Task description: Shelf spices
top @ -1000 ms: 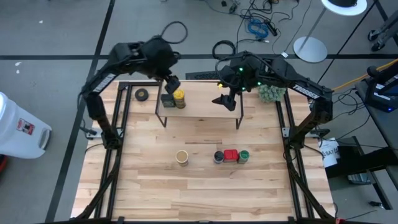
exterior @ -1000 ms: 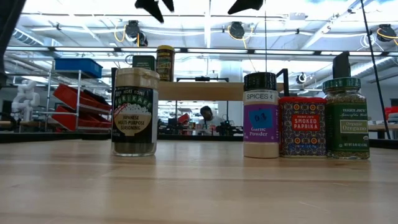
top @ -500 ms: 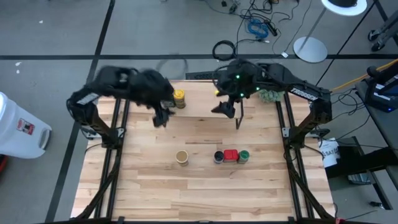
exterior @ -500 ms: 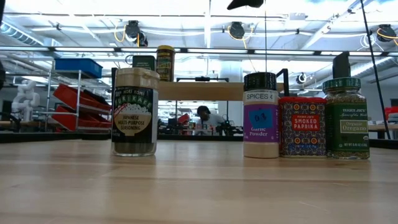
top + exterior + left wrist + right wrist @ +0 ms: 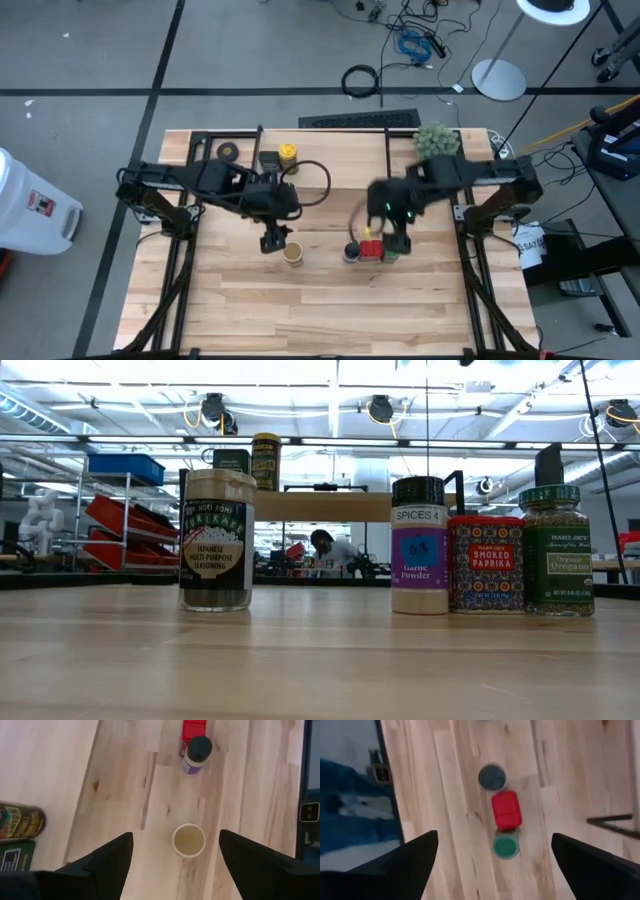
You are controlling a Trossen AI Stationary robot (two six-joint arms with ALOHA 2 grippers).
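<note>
Left fingers: my left gripper (image 5: 274, 241) hangs over the pale wooden tabletop (image 5: 330, 300), fingers spread wide, just beside the tan-lidded glass jar (image 5: 292, 253); in the left wrist view that jar (image 5: 188, 840) sits between the two dark fingertips (image 5: 112, 857).
Right fingers: my right gripper (image 5: 392, 243) hangs over the row of three, fingers spread and holding nothing; the right wrist view looks down on them.
On the shelf: the yellow-lidded jar (image 5: 288, 152) and the dark boxy tin (image 5: 267, 161) stand on the light wooden board of the black-legged shelf (image 5: 330, 505), at its left end.
On the tabletop: the black-lidded jar with a purple label, the red square tin (image 5: 486, 564) and the green-lidded glass jar (image 5: 556, 550) stand upright in a tight row, seemingly touching; the tan-lidded jar (image 5: 217, 540) stands well apart.
Handling, jars: I judge them light and rigid; smooth round glass may slip or twist, so I would pinch across the body just below the lid, squarely.
Handling, tin: flat metal sides should grip well, but its close neighbours leave little room for fingers; the outer jars look easier first.
Risk: tall narrow shapes tip easily if nudged.
</note>
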